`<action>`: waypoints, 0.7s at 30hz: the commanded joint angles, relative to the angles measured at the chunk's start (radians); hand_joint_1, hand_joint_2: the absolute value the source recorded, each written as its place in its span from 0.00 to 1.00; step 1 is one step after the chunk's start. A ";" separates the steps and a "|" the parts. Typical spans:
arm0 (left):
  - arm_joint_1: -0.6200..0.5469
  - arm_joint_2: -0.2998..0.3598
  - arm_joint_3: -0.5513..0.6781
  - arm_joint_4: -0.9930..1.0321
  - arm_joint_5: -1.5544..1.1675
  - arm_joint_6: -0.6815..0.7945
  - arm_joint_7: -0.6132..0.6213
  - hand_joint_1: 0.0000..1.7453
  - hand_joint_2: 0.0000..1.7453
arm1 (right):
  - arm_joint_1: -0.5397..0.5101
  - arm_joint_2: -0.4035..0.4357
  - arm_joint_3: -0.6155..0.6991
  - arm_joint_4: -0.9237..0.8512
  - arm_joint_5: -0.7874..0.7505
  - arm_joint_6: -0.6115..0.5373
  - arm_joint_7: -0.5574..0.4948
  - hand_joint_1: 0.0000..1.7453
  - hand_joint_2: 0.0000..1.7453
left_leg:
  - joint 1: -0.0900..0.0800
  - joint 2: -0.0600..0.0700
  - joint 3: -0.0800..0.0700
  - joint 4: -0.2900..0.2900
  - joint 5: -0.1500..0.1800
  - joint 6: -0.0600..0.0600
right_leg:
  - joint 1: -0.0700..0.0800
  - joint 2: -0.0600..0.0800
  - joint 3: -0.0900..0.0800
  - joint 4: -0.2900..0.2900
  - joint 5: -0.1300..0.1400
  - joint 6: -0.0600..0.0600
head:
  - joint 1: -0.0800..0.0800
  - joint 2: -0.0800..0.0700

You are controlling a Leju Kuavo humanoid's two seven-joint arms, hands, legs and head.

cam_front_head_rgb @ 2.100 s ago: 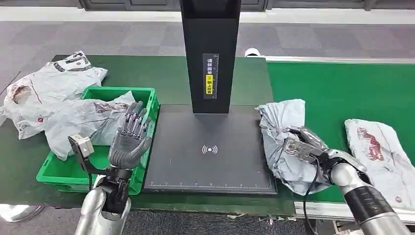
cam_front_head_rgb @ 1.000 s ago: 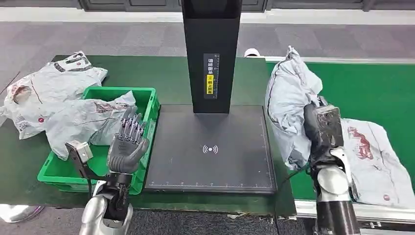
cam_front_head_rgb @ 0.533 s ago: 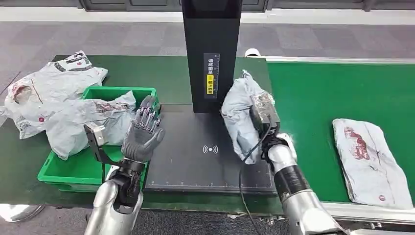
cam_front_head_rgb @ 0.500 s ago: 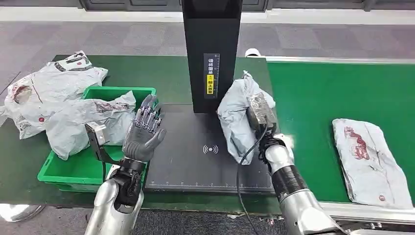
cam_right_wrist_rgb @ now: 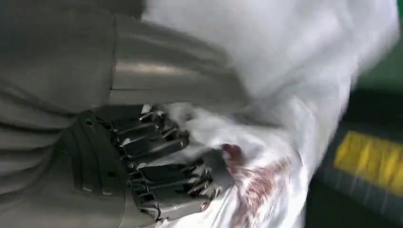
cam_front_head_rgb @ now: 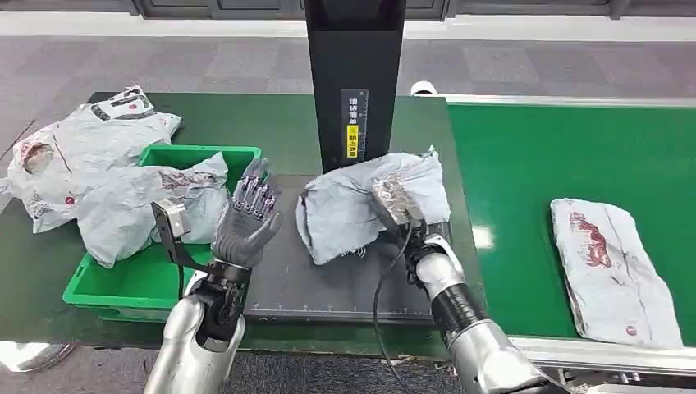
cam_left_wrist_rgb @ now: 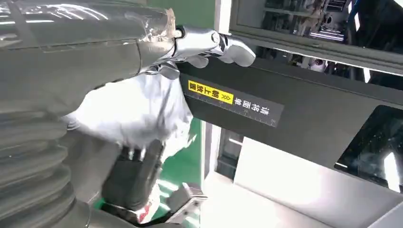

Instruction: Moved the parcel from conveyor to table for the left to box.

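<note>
Green matting is covering the table, with grey tiled floor running behind it. Black scanner column is standing upright at the back edge of the flat black scanner pad, yellow label strip on its front. Green plastic crate is sitting just left of the pad, one crumpled grey poly mailer draping over its rim and another lying on the mat behind it. Green conveyor belt is running to the right of the table, a flat grey mailer with red print lying on it well apart from the pad.

Parcel is a soft, wrinkled grey poly bag, held above the scanner pad right in front of the column and covering part of the scan mark.

Right hand is gripping the parcel's right side, fingers curling into the film in the wrist view. Left hand is hanging over the pad's left edge beside the crate, fingers spread and holding nothing, just short of the parcel. Column is standing close behind the parcel, crate rim close beside the left hand.
</note>
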 commanded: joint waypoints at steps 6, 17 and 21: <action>-0.032 0.021 0.002 0.077 -0.021 0.008 -0.011 0.00 1.00 | 0.117 -0.071 0.253 -0.319 -0.125 0.209 -0.046 0.00 0.00 | 0.001 -0.001 0.001 -0.001 0.000 0.000 | 0.001 -0.001 0.002 -0.002 0.000 0.000 | 0.000 0.000; 0.000 0.030 0.007 0.059 -0.027 0.010 -0.029 0.00 1.00 | 0.186 -0.125 0.289 -0.487 -0.196 0.253 -0.065 0.00 0.00 | 0.001 -0.002 0.002 -0.003 0.000 0.000 | 0.001 -0.001 0.004 -0.004 0.000 0.000 | 0.000 0.000; 0.022 0.035 0.023 0.047 -0.030 0.014 -0.043 0.00 1.00 | 0.281 -0.179 0.249 -0.712 -0.273 0.275 -0.084 0.00 0.00 | 0.001 -0.002 0.003 -0.003 -0.001 0.000 | 0.000 -0.002 0.004 -0.004 -0.001 0.000 | 0.000 0.000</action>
